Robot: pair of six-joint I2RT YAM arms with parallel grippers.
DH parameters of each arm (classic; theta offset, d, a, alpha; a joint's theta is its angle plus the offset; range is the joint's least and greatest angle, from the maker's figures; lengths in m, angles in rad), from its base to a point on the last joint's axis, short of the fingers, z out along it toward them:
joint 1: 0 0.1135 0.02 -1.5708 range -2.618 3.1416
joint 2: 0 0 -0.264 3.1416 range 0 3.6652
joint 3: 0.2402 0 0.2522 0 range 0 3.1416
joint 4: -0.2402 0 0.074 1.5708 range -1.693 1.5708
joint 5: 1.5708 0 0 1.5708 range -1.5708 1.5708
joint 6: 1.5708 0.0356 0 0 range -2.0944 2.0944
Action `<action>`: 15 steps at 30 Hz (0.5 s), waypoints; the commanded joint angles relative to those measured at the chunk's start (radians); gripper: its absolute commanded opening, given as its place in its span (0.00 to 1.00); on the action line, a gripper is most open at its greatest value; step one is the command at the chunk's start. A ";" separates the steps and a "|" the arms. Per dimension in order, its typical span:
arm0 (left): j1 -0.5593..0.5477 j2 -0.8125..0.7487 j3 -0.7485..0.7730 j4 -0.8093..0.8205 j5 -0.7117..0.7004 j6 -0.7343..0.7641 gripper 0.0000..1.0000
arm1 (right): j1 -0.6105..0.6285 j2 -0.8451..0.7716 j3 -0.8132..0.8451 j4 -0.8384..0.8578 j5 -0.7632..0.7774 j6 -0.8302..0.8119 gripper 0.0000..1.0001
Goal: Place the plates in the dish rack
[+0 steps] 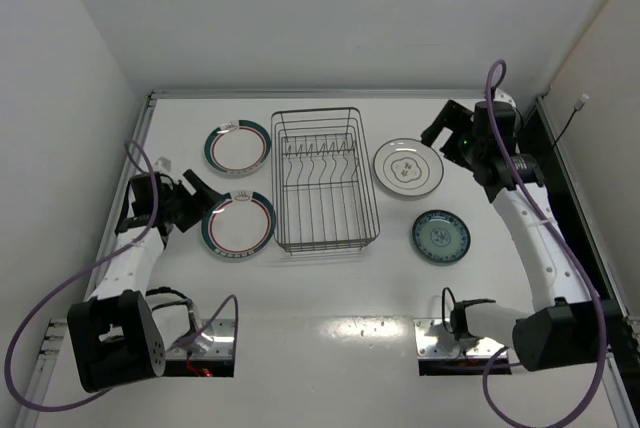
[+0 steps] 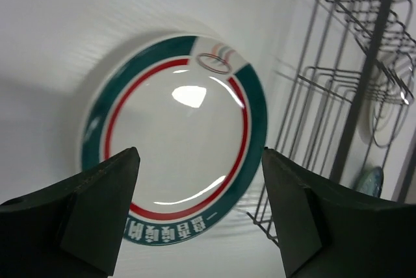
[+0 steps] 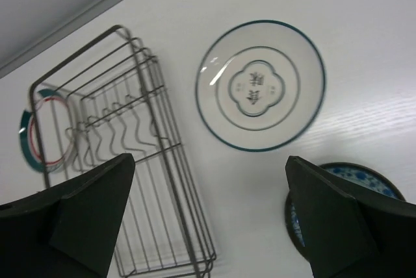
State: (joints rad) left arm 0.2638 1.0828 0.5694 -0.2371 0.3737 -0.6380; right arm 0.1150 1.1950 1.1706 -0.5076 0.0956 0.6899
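Note:
The wire dish rack [image 1: 324, 181] stands empty in the middle of the table. Two white plates with teal-and-red bands lie left of it, one at the back [image 1: 238, 148] and one nearer [image 1: 238, 225]. A white plate with a thin dark rim [image 1: 408, 167] and a smaller teal patterned plate [image 1: 441, 236] lie right of the rack. My left gripper [image 1: 204, 191] is open and empty, just left of the nearer banded plate [image 2: 174, 138]. My right gripper [image 1: 446, 135] is open and empty, above the dark-rimmed plate [image 3: 260, 86].
White walls close the table at the back and left. A dark rail runs along the right edge [image 1: 568, 188]. The rack also shows in the left wrist view [image 2: 351, 89] and the right wrist view [image 3: 123, 161].

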 commanded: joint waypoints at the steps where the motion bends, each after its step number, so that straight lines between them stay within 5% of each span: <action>1: -0.044 -0.021 0.044 0.079 0.099 0.038 0.74 | -0.061 -0.002 -0.035 0.023 0.044 0.030 1.00; 6: -0.044 0.035 -0.008 0.185 0.217 0.000 0.74 | -0.199 0.041 -0.152 0.023 -0.072 0.052 1.00; 10: -0.044 0.055 0.003 0.185 0.217 0.000 0.74 | -0.433 0.077 -0.317 0.023 -0.164 0.167 1.00; 15: -0.044 0.065 0.003 0.185 0.208 0.000 0.74 | -0.560 0.066 -0.491 0.086 -0.218 0.217 0.98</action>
State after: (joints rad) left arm 0.2230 1.1431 0.5709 -0.1024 0.5583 -0.6403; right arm -0.4118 1.2865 0.7116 -0.4767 -0.0471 0.8402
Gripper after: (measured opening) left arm 0.734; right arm 0.989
